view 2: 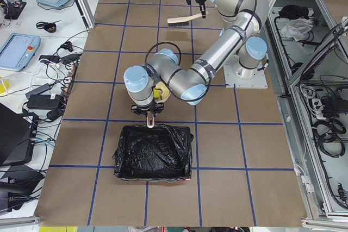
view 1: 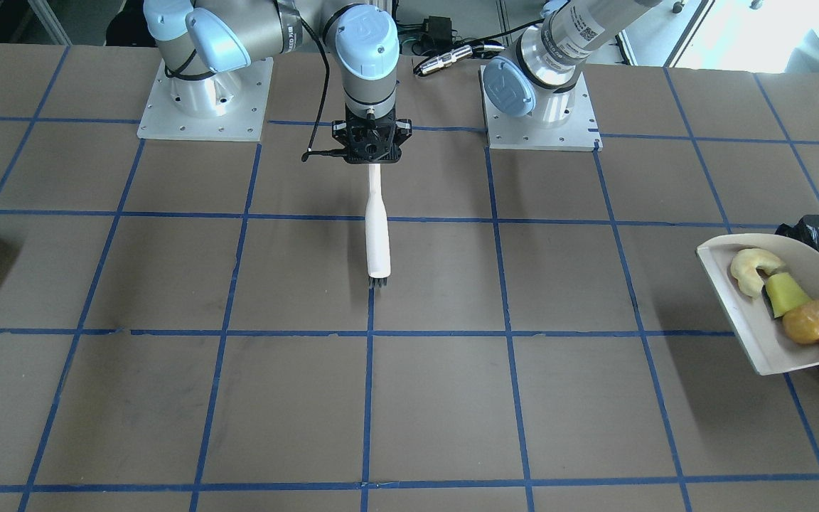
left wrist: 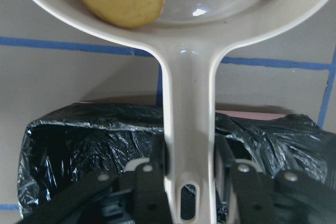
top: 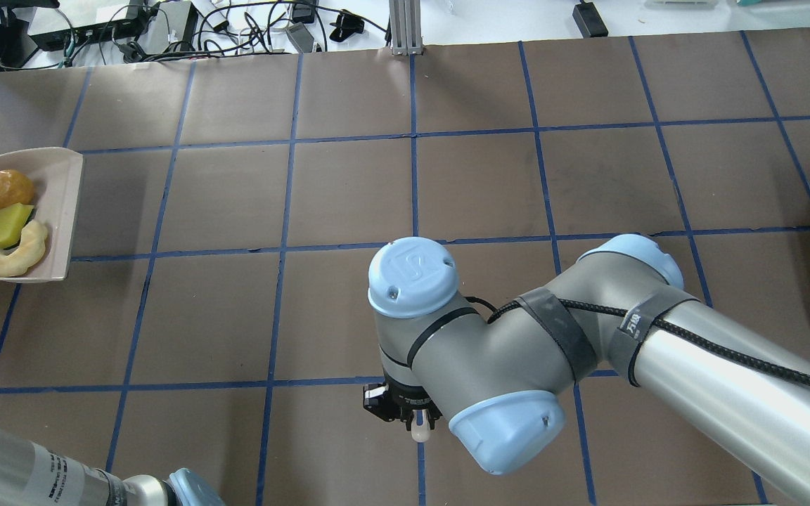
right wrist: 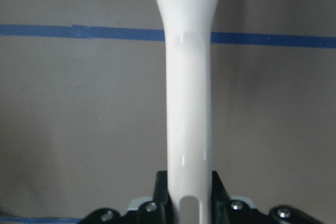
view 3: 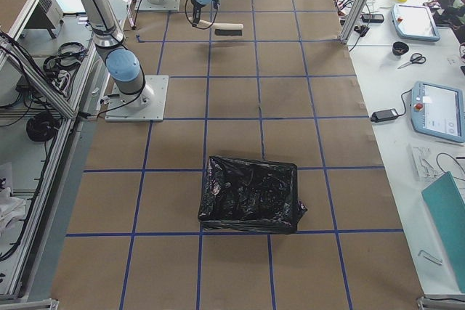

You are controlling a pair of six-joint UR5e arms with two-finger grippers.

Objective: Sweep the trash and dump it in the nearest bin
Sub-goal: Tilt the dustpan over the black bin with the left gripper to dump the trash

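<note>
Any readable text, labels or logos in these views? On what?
"UR" (embossed logo): blue joint cap of the right arm.
White print on its cable strap: too blurred to read.
Sticker on the left arm: print too small to read.
Nothing else legible.

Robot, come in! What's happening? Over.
Left tool shut on dustpan; right tool shut on brush. Trash in dustpan beside bin, undumped. Nothing blocking.
</note>
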